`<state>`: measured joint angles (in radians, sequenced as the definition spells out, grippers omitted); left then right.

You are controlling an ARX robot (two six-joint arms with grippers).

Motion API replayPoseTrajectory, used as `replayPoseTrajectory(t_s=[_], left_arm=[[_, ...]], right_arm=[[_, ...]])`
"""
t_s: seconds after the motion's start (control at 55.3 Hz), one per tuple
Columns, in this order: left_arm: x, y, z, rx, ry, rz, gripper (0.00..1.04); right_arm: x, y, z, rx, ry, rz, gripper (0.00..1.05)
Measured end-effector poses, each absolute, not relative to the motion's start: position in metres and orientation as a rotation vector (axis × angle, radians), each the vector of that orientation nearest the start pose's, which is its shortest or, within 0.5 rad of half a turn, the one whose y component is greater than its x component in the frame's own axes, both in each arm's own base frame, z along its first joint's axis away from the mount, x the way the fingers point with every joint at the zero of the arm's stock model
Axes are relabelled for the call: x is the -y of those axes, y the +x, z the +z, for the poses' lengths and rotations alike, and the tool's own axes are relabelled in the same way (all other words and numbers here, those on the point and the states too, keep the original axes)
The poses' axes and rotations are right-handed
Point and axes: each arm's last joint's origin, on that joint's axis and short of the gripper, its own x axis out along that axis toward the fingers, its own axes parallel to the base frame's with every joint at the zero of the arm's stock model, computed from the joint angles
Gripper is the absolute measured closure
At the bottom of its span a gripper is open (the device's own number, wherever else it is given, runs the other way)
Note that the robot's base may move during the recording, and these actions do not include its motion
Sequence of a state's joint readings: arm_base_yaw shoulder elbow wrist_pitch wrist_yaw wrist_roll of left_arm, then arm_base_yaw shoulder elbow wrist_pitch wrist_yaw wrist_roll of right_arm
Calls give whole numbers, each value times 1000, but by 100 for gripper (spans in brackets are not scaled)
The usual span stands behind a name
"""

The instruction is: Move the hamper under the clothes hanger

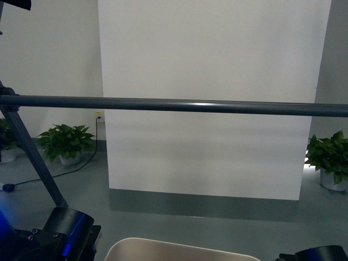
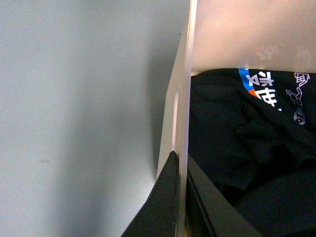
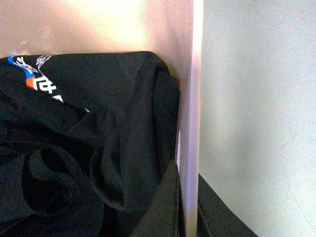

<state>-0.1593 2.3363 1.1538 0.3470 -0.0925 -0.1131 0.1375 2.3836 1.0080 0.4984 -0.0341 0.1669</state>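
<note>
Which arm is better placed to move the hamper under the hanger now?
Neither alone: left hand and right hand each clamp an opposite hamper wall, so both should push together toward the clothes hanger.

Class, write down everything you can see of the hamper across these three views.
The hamper is beige, smooth plastic, with a rounded rim corner and thin upright walls. In the front view only a stretch of its rim shows, at the bottom edge. Black printed clothing lies inside. The left gripper and right gripper each straddle a side wall's rim.
</note>
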Motion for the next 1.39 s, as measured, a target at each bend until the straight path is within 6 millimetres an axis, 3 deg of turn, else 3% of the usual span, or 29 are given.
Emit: replayPoseTrajectory(t_s=[0.832, 0.941, 1.068, 1.14, 1.393], left_arm=[[60, 412, 18, -829, -4, -5, 101], [60, 409, 14, -632, 33, 28, 101], [66, 414, 20, -466, 32, 6, 101], [71, 419, 24, -441, 35, 0, 101], [79, 425, 27, -482, 47, -14, 101]], right_arm=[[-57, 376, -18, -890, 110, 106, 102], [-57, 376, -18, -884, 114, 102, 102], [-59, 375, -21, -679, 112, -47, 102], [-60, 380, -18, -595, 134, -61, 102], [-58, 393, -14, -618, 150, -40, 102]])
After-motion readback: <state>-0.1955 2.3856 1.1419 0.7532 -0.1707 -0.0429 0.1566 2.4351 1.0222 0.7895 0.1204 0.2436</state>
